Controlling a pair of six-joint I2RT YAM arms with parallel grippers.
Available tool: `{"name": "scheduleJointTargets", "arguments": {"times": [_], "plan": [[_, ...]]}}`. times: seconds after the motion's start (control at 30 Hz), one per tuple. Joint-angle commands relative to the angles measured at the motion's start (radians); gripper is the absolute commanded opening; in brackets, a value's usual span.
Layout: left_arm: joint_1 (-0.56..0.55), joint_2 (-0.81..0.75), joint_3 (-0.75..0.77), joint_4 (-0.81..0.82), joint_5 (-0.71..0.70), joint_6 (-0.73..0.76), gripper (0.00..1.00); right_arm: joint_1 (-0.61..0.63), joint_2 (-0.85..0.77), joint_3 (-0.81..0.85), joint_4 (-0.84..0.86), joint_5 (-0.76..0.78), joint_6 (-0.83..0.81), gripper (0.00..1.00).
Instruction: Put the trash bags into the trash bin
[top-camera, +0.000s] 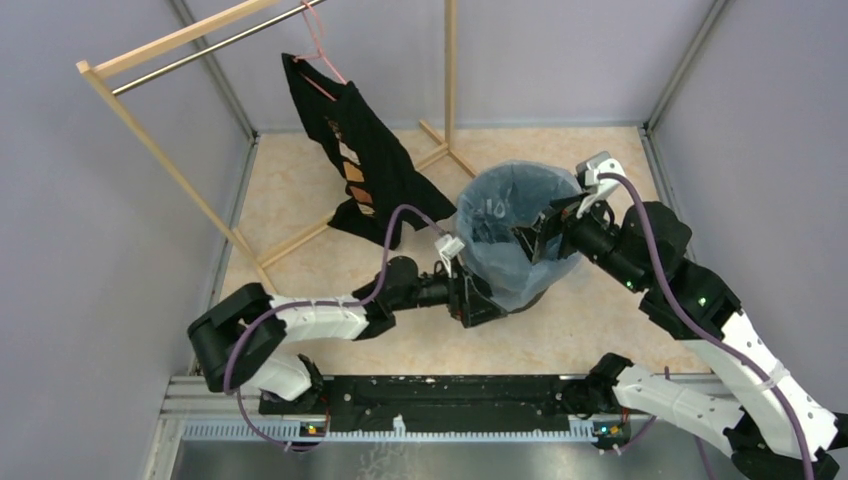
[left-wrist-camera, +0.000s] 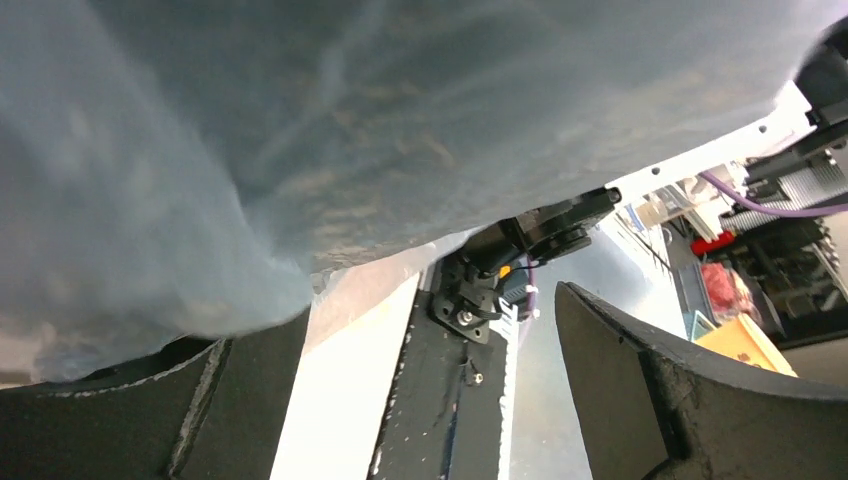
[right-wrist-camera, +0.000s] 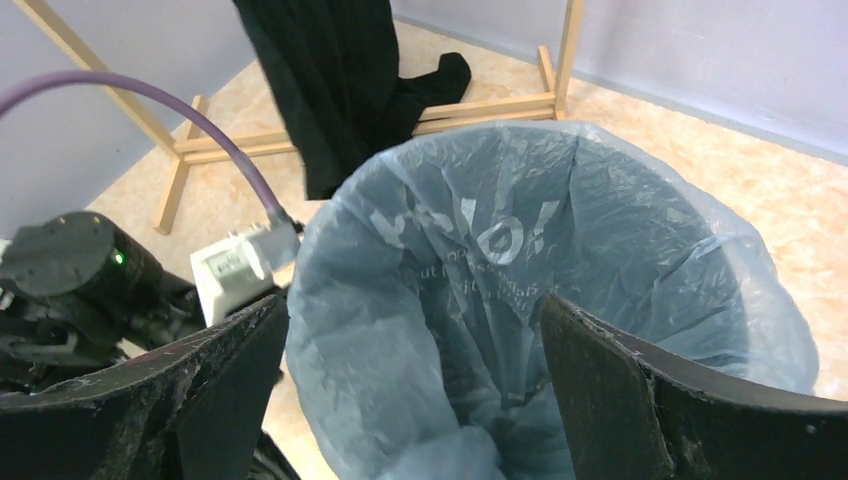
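Beige marble-look tabletop (top-camera: 300, 190) boxed in by plain grey walls (top-camera: 90, 250), so nothing fancy. Biggest thing on it is the wooden rack (top-camera: 150, 130), well off past the left gripper (top-camera: 480, 300), with a black garment (top-camera: 350, 150) with orange patches hanging off it and trailing onto the table.

Next down is the trash bin (top-camera: 538, 297), sitting right between the two grippers. The pale blue trash bag (top-camera: 500, 215) is in it like a liner: mouth open, film folded over the rim and hanging down the outside, so only a dark sliver of bin shows at the base.

Right gripper (right-wrist-camera: 415, 400) is up at the rim on its side, jaws wide apart with the bag's edge between them, gripping nothing. Can't tell if the film touches a finger.

Left gripper is low against the bin's opposite side, jaws also spread wide and holding nothing, with the bag film hanging just above its fingers (left-wrist-camera: 120, 410).
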Motion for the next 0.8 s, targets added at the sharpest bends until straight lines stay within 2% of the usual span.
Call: {"name": "scheduleJointTargets", "arguments": {"times": [0.0, 0.13, 0.37, 0.47, 0.53, 0.63, 0.7, 0.77], "plan": [[-0.067, 0.107, 0.056, 0.215, -0.044, -0.021, 0.98, 0.0, -0.024, 0.025, 0.018, 0.017, -0.01, 0.96], [-0.072, 0.1, 0.06, 0.165, -0.059, -0.01, 0.98, -0.001, -0.048, 0.026, 0.003, 0.035, -0.014, 0.96], [-0.071, -0.173, 0.006, -0.219, -0.237, 0.115, 0.98, 0.0, -0.068, 0.003, 0.01, 0.05, -0.032, 0.98], [-0.07, -0.321, -0.018, -0.401, -0.401, 0.123, 0.98, 0.0, -0.067, -0.003, 0.025, 0.047, -0.034, 0.98], [-0.065, -0.393, -0.031, -0.488, -0.558, 0.107, 0.98, 0.0, -0.066, -0.007, 0.038, 0.043, -0.034, 0.98], [-0.015, -0.424, 0.005, -0.673, -0.707, -0.011, 0.98, 0.0, -0.059, -0.013, 0.059, 0.034, -0.032, 0.98], [0.047, -0.392, 0.039, -0.754, -0.689, -0.066, 0.98, 0.0, -0.051, -0.008, 0.063, 0.027, -0.028, 0.98], [0.098, -0.349, 0.061, -0.747, -0.619, -0.085, 0.96, 0.0, -0.045, -0.004, 0.059, 0.02, -0.021, 0.98]]}}
